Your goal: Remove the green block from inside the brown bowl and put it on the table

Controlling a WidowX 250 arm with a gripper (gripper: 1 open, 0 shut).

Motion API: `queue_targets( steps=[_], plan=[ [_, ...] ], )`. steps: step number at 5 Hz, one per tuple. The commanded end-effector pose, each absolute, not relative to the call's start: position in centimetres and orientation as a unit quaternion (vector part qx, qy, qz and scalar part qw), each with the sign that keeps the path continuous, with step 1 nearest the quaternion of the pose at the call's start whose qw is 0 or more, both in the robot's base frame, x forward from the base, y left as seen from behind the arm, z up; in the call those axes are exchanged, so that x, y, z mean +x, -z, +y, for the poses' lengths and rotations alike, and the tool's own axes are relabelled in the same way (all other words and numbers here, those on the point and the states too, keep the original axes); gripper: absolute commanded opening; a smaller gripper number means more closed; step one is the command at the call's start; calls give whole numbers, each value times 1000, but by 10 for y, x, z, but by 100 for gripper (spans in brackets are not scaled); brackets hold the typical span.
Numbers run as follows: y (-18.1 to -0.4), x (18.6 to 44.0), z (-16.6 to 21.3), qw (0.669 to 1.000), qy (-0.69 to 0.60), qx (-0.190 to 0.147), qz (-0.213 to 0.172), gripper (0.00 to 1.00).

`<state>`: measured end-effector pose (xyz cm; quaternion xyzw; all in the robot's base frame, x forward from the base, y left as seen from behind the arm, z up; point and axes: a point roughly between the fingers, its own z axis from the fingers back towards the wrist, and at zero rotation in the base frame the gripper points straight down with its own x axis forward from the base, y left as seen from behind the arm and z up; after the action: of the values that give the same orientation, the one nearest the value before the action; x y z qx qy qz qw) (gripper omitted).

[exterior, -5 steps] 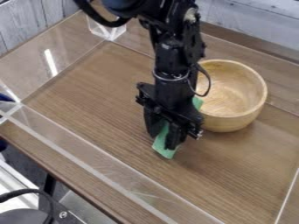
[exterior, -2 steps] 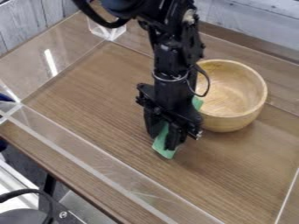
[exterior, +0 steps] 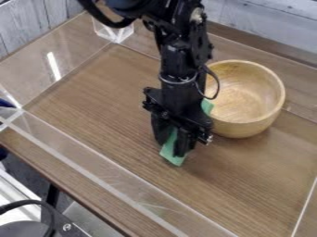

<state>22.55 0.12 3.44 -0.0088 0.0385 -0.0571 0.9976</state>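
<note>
The claw [exterior: 177, 139] pinched the green block [exterior: 172, 153], which lay between its fingertips, one end sticking out below, beside the brown bowl [exterior: 251, 94].

clear plastic bracket [exterior: 114, 31], pale plank wall [exterior: 266, 20], black cable [exterior: 28, 205]

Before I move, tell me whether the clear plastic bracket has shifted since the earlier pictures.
No. The clear plastic bracket sits at the same spot on the edge of the brown wood-grain table, with no visible shift either way.
</note>
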Motion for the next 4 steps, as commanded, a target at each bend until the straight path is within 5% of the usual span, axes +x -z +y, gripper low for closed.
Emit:
queue_targets(
  steps=[1, 4],
  plan=[
    [-23, 227, 16, 998, 46, -4, 47, 0],
    [-21, 225, 20, 998, 40, -5, 56, 0]
  ],
)
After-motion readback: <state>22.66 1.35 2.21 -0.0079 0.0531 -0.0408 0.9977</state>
